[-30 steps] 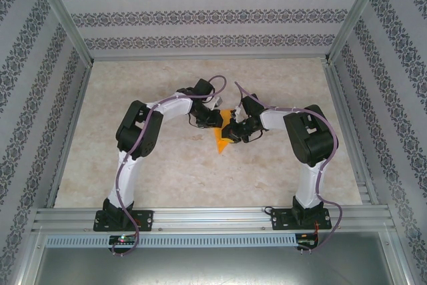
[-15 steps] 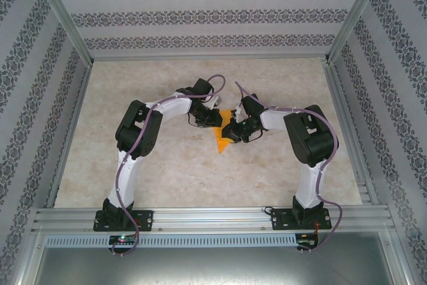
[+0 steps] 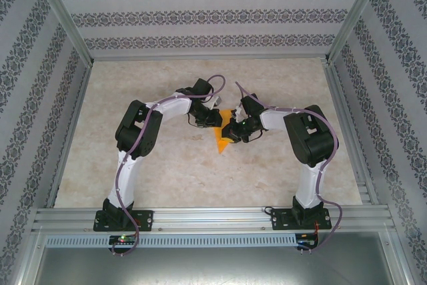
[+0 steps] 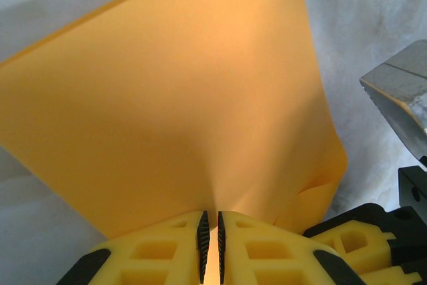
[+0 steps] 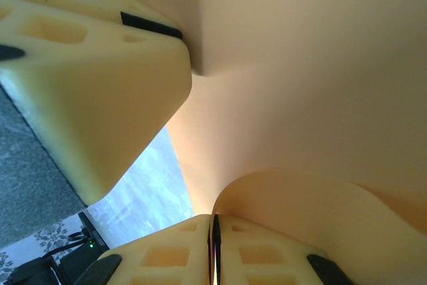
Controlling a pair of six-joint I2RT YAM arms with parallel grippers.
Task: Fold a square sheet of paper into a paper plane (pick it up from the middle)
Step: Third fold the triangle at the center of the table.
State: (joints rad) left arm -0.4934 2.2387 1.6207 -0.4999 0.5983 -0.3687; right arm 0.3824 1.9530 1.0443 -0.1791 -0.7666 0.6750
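Observation:
The square sheet of paper (image 3: 220, 140), orange-yellow, is held between both grippers down on the middle of the table, one pointed corner towards the near side. My left gripper (image 3: 215, 120) is shut on it; in the left wrist view the sheet (image 4: 173, 98) rises from between the pinched jaws (image 4: 211, 238). My right gripper (image 3: 231, 131) is shut on a curled edge of the sheet (image 5: 300, 85), its jaws (image 5: 215, 245) pressed together. The two grippers nearly touch. The sheet is bent and curved; a paper plane shape cannot be made out.
The pale marbled table (image 3: 167, 171) is walled by patterned panels and aluminium posts (image 3: 63, 18). A metal rail (image 3: 213, 218) carries both arm bases at the near edge. A finger of the left gripper (image 5: 87, 85) looms close in the right wrist view.

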